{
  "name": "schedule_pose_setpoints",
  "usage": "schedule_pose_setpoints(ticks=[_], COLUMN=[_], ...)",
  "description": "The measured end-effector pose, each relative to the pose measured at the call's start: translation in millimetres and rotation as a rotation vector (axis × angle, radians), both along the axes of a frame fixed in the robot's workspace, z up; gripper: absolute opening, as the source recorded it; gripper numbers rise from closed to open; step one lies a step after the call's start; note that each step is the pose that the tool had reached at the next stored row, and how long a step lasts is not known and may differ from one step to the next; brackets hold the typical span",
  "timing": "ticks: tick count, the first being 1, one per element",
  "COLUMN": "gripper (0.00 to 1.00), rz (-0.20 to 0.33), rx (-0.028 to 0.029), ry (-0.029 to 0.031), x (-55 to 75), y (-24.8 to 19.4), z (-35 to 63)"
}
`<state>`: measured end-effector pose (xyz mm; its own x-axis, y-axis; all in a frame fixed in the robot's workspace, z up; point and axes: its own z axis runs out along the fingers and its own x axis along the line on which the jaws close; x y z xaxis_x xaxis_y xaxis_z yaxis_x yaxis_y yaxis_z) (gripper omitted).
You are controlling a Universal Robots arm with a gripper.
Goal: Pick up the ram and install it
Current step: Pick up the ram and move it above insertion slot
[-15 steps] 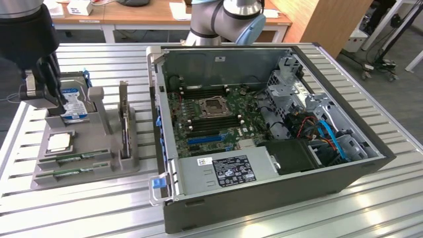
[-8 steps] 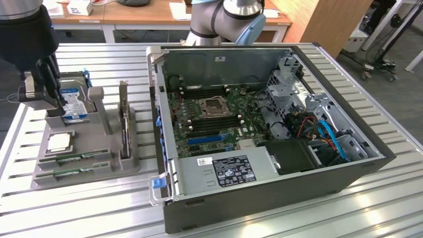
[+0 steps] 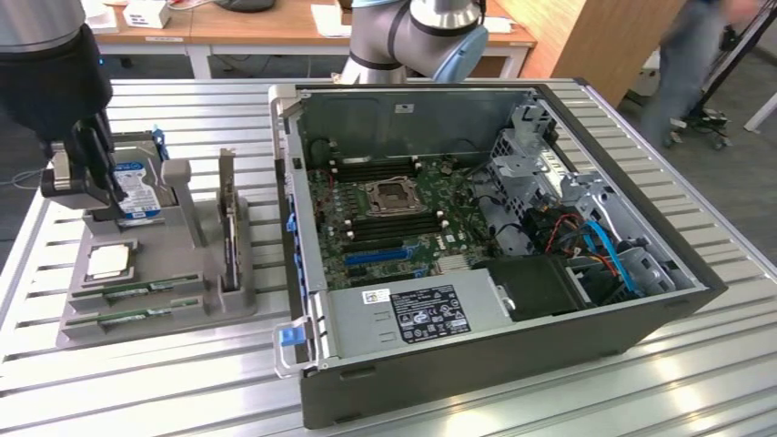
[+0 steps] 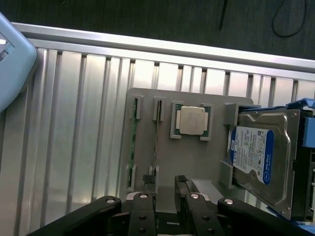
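Quick count: two ram sticks point(image 3: 146, 287) point(image 3: 146, 312), one CPU point(image 3: 107, 261), one hard drive point(image 4: 258, 157), one card point(image 3: 227, 218) on edge, one holder point(image 4: 192, 162), one open PC case point(image 3: 486, 364).

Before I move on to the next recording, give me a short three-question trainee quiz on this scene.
1. True or false: the pincer is closed on a ram stick.
2. In the grey holder, what sits between the ram sticks and the hard drive? A) a processor chip B) a cooling fan C) a screwdriver
3. Fill in: ___ ram sticks sit in the holder, which stands beside the open computer case.

Key:
1. False: the pincer is open and holds nothing.
2. A.
3. Two.
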<state>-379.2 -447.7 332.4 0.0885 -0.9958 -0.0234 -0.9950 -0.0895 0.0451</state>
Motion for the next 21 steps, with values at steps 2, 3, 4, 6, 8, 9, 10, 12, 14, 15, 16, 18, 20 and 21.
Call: schedule_pose_setpoints(ticks=[2,3,4,6,8,9,10,12,14,15,16,18,20,21], gripper=[0.29,0.29,0.29,0.29,0.29,0.29,0.29,0.29,0.29,0.29,0.29,0.29,0.29,0.29], rz=[0.0,0.0,0.0,0.0,0.0,0.0,0.0,0.0,0.0,0.0,0.0,0.0,0.0,0.0], rx=[0.0,-0.0001,0.0,0.0,0.0,0.0,0.0001,0.0,-0.0001,-0.0002,-0.0002,0.0,0.0003,0.0], ry=[0.0,0.0,-0.0001,-0.0001,0.0,-0.0001,-0.0001,0.0,0.0001,0.0002,0.0003,0.0,-0.0004,-0.0002], x=[0.0,0.0,0.0,0.0,0.0,0.0,-0.1,-0.1,-0.1,-0.1,-0.1,-0.1,-0.1,-0.1], y=[0.0,0.0,0.0,0.0,0.0,0.0,0.0,0.0,0.0,0.0,0.0,0.0,-0.9,-1.8], z=[-3.0,-4.6,-6.1,-9.2,-12.2,-13.8,-15.4,-18.0,-18.7,-18.7,-18.7,-18.9,-19.1,-19.0])
